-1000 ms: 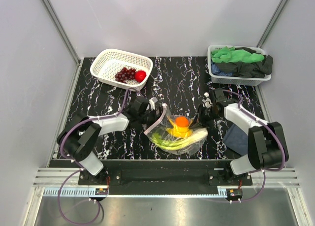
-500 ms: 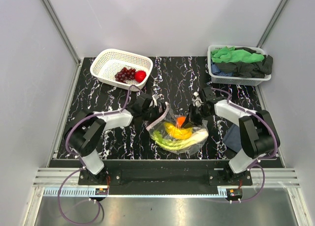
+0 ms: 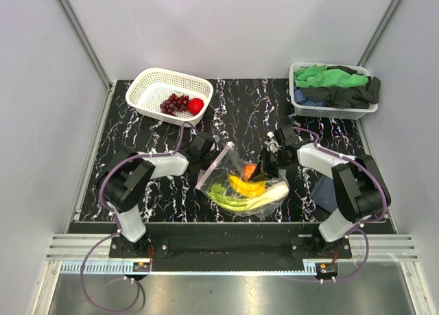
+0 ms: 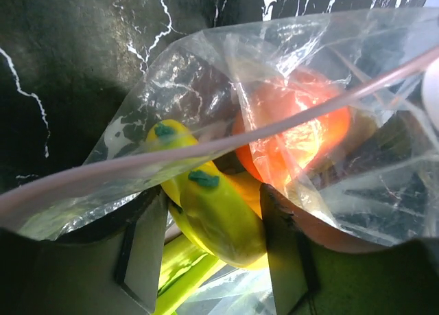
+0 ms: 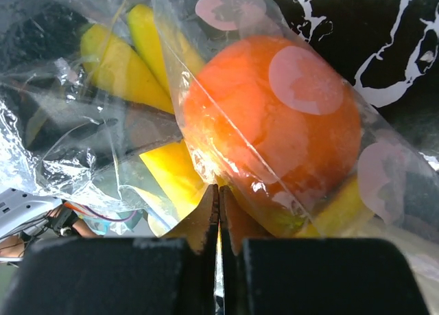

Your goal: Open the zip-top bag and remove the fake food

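The clear zip-top bag (image 3: 236, 191) lies on the black marble table between my arms, its pinkish zip strip (image 3: 216, 165) raised at the left. Inside it are an orange piece (image 3: 250, 171), a yellow banana (image 3: 247, 187) and pale-green stalks (image 3: 255, 200). My left gripper (image 3: 208, 156) is closed on the banana at the bag's mouth. In the left wrist view its fingers (image 4: 144, 246) stand either side of the banana (image 4: 219, 219), under the strip (image 4: 206, 147). My right gripper (image 5: 219, 188) is shut on the bag's film (image 5: 89, 143) beside the orange piece (image 5: 274, 130).
A white lattice basket (image 3: 147, 78) at the back left holds purple grapes (image 3: 173, 103) and a red round fruit (image 3: 195, 106). A second basket (image 3: 336, 111) at the back right holds green and black cloths. A blue cloth (image 3: 328, 191) lies by the right arm.
My right gripper has moved left onto the bag and shut on its film. The orange piece has sunk lower in the bag. My left gripper has shifted slightly at the bag's mouth.
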